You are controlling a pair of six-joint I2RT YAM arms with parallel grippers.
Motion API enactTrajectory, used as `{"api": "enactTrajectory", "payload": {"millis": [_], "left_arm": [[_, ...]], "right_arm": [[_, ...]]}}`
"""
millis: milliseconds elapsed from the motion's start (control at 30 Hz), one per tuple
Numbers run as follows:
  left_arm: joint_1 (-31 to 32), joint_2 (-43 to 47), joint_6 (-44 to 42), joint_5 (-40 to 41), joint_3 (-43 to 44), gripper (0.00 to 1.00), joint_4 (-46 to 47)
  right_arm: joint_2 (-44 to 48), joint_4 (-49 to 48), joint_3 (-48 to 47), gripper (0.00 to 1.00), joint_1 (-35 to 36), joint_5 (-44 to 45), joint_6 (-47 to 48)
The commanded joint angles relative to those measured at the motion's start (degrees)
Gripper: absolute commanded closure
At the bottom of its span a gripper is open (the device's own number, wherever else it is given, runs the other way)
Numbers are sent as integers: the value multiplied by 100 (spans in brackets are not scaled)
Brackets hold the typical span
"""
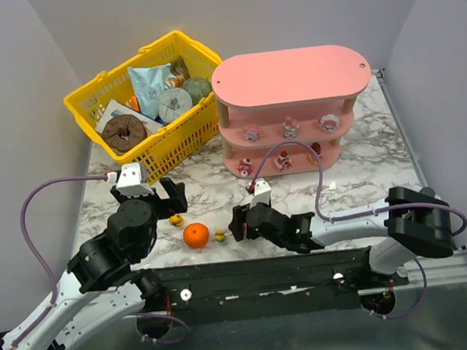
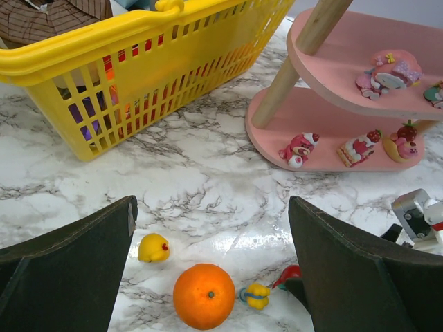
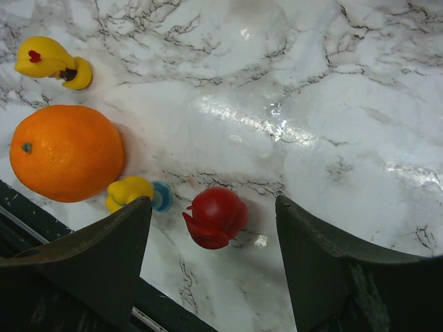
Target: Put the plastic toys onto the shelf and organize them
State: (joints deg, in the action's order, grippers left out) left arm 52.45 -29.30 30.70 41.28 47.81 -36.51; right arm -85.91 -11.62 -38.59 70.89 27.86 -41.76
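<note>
Near the marble table's (image 1: 208, 173) front edge, just beyond the black base rail (image 1: 260, 276), the right gripper (image 3: 211, 204) hangs low, fingers spread either side of a small red plastic toy (image 3: 216, 216), touching neither side. By one finger lie a yellow-and-blue figurine (image 3: 131, 192) and an orange, with a yellow figurine (image 3: 48, 61) farther out. Over them the left gripper (image 2: 211, 207) gapes wide. Bare marble runs to the pink three-tier shelf (image 1: 290, 74), which carries pink-and-white figurines (image 1: 288, 127) on its lower boards.

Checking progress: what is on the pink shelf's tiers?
Middle tier: three toys. Bottom tier: three more. Top board bare. The tiers' rear is hidden beneath it.
</note>
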Motion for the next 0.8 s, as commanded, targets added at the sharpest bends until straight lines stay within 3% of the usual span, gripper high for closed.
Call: {"api": "enactTrajectory", "payload": {"millis": [0,400,767], "left_arm": [[-41,38,15,-41,-35,1,13],[-33,109,24,-23,-44,1,-5],[-41,126,33,-23,-44,1,-5]], "right_arm": [[-277,256,-254,22,109,247,-315],[-787,1003,-738,27,232,536,-710],[-989,1021,-817,50,232,545,-746]]}}
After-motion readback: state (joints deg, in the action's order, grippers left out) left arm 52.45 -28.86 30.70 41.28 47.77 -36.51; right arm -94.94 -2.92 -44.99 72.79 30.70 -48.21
